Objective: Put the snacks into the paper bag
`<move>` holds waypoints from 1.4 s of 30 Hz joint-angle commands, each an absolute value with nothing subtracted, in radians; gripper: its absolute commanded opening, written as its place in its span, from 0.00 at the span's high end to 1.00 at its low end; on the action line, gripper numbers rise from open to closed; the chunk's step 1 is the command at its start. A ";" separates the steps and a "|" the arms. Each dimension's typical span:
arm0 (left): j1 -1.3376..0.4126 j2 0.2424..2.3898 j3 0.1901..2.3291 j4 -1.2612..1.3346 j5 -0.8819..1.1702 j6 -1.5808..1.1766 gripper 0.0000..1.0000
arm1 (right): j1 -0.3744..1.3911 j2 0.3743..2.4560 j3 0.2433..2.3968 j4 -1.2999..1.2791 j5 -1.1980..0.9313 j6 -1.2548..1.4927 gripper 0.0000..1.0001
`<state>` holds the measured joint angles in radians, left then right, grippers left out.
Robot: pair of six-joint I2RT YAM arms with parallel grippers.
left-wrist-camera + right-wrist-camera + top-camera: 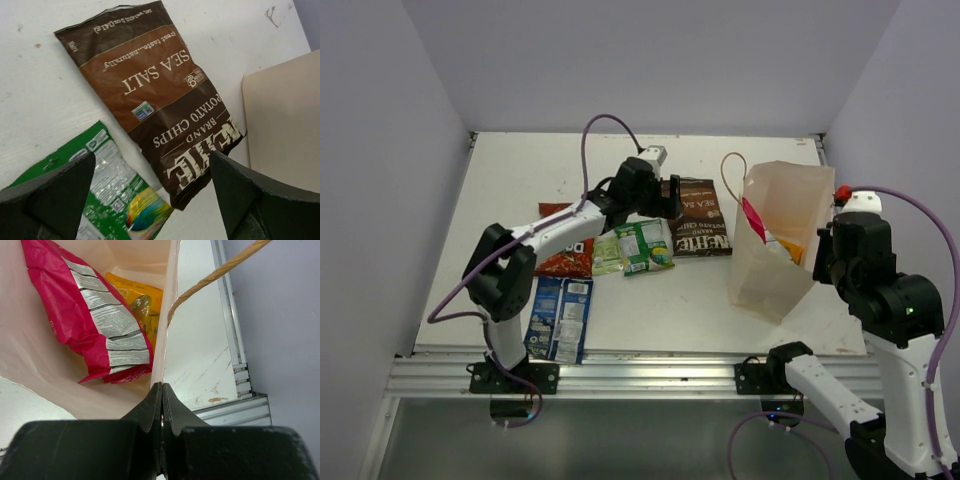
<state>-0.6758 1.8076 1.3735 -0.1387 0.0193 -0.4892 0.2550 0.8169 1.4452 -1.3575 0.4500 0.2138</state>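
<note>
The right hand (161, 390), fingers pinched shut on the rim of the tall tan kraft paper bag (765, 270) on the white table (520, 170); a magenta foil packet (85, 305) and an orange-yellow packet (137, 300) lie inside, while the left hand (152, 165) hovers, spread wide and empty, over the brown sea-salt chip packet (155, 95) beside a green packet (115, 195)

Lab test cell: bare white tabletop (520, 170), plain grey walls (650, 60), aluminium mounting rail (640, 375).
</note>
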 commanded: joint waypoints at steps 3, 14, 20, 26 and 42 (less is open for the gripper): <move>-0.738 1.960 1.549 -0.093 0.074 -0.518 0.00 | 0.255 0.816 1.463 -1.344 0.426 0.187 1.00; -0.758 2.146 1.733 -0.331 -0.064 -0.529 0.00 | 0.255 0.810 1.465 -1.356 0.442 0.193 1.00; -0.764 2.221 1.814 -0.408 -0.071 -0.526 0.00 | 0.256 0.821 1.468 -1.355 0.443 0.193 1.00; -0.770 2.270 1.807 -0.413 -0.061 -0.525 0.03 | 0.256 0.827 1.480 -1.359 0.443 0.193 1.00; -0.799 2.088 1.873 -0.497 -0.245 -0.483 1.00 | 0.255 0.834 1.485 -1.358 0.436 0.192 1.00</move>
<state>-0.7834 2.2402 1.7996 -0.4213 -0.1013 -0.5247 0.2550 0.8261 1.4494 -1.3586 0.4500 0.2142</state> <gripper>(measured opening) 0.028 0.009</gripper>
